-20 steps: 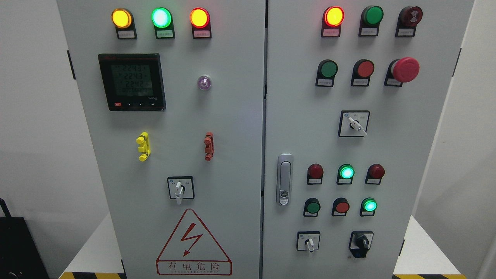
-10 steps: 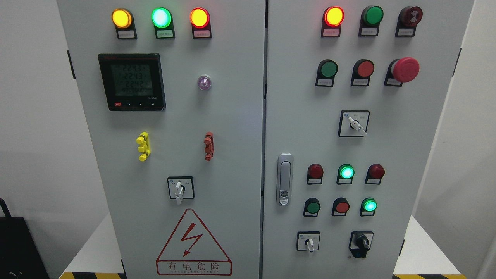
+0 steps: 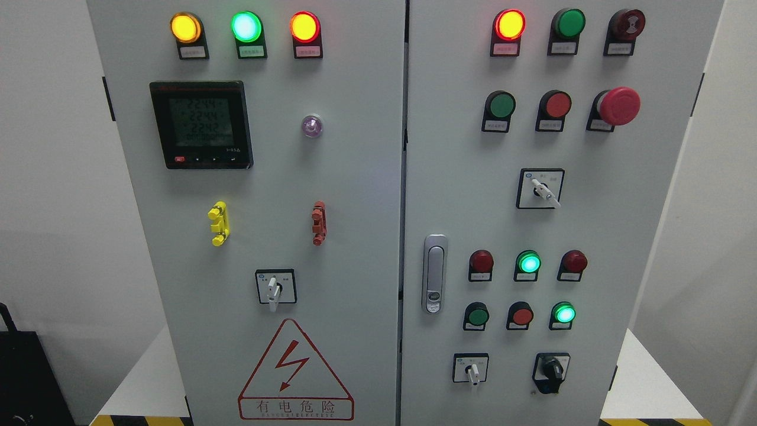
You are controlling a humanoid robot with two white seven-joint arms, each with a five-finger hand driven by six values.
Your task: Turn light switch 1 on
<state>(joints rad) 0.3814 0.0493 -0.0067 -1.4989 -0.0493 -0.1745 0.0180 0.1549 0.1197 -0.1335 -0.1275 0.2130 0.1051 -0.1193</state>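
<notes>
A grey two-door control cabinet (image 3: 355, 177) fills the head view. The left door carries a white rotary selector switch (image 3: 273, 290) with its lever pointing down. The right door has a white selector (image 3: 543, 190) turned to the lower right, a small white selector (image 3: 472, 371) pointing down, and a black knob (image 3: 552, 370). Unlit green (image 3: 501, 105) and red (image 3: 557, 105) push buttons sit in its upper rows. I cannot tell which control is light switch 1; the labels are too small to read. Neither of my hands shows in the frame.
Lit lamps run along the top: amber (image 3: 185, 27), green (image 3: 246, 26), red (image 3: 304, 26), red (image 3: 509, 24). A red mushroom stop button (image 3: 618, 106) juts out at the upper right. A digital meter (image 3: 201, 125), a door latch (image 3: 434, 273) and a black bag (image 3: 23, 378) at the lower left also show.
The meter's digits have flickered to a slightly different reading. Nothing else has moved and no arm has come into view.
</notes>
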